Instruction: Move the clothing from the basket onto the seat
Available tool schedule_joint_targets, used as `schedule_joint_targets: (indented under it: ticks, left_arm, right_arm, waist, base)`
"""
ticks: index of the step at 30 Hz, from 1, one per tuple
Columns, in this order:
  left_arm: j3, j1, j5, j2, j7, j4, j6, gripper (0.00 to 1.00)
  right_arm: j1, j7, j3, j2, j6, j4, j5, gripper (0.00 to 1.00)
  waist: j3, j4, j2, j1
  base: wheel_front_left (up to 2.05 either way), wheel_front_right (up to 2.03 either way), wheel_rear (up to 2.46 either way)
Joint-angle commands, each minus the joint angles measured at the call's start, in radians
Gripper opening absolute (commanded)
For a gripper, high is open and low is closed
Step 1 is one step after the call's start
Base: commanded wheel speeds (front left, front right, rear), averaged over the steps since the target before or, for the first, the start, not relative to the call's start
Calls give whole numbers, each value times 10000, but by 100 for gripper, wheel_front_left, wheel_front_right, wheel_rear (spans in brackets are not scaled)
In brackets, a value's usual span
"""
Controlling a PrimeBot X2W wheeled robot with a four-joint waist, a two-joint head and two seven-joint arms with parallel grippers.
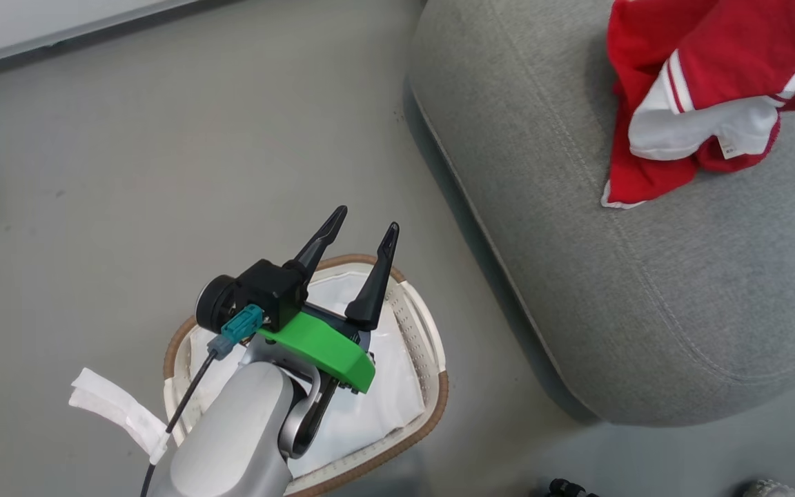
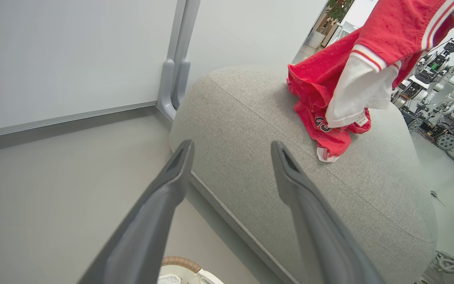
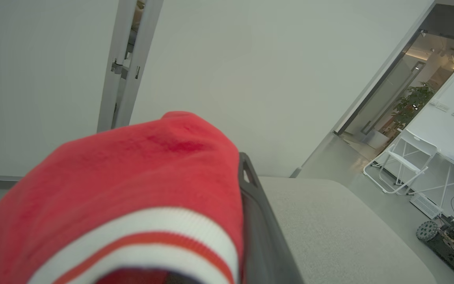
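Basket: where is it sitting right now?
In the head view the basket sits on the floor at lower left-centre, beneath the left gripper, left of the seat.

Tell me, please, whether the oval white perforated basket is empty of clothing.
Apparently empty: bare white liner inside the basket; the forearm hides part.

A robotics lab: other robots (image 2: 447, 118) parked on grey floor (image 1: 128, 172), white partition walls (image 3: 231, 59), a folding chair (image 3: 419, 142)

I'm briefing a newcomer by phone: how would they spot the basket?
Find the large grey seat; on the floor at its left stands the basket, below the open left gripper. It alone is oval, white and perforated, with a brown rim.
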Motion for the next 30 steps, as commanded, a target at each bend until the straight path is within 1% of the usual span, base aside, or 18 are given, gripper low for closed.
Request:
schedule_joint_targets:
  ticks: [1,4,7,8,9,14,22,27,30]
  left_arm:
    - [4,-200,-13,102,2,26,-24,100]
    - [-7,-317,34,113,2,40,-24,100]
    - [60,-354,63,162,2,80,-24,100]
    - [91,-357,67,181,2,90,-24,100]
    - [104,-356,76,184,2,99,-24,100]
    - [263,-169,89,187,2,220,-24,100]
    - [297,236,-58,31,2,370,-24,100]
    - [507,665,-90,-26,2,470,-24,100]
    - [800,979,-32,-64,2,528,-24,100]
  right_arm:
    - [22,-21,-282,35,-14,333,-160,0]
    - [363,-23,-1086,212,-14,1215,-449,0]
    - [556,-23,-1692,435,-14,1687,-678,0]
    - [650,-21,-1882,521,-14,1833,-739,63]
    - [706,-21,-2015,580,-14,1867,-768,100]
    - [1254,-21,-2496,1031,-14,1585,-838,100]
    - [2777,-21,-2070,1425,-14,444,-669,100]
    - [4000,-23,-1961,1629,-14,-390,-442,100]
    - [4722,-21,-1622,1852,-14,-1000,-279,100]
  waist:
    - [706,740,96,-1]
    - [946,994,96,-1]
    - [1073,1112,96,-1]
    - [1086,1122,96,-1]
    - [1091,1126,96,-1]
    - [874,1020,96,-1]
    - [27,806,96,-1]
    - [-669,926,96,-1]
    - [-1053,1082,96,-1]
  base:
    - [0,0,0]
    - [0,0,0]
    - [0,0,0]
    - [0,0,0]
    - [0,0,0]
    - [0,0,0]
    - [0,0,0]
    - [0,0,0]
    - [0,0,0]
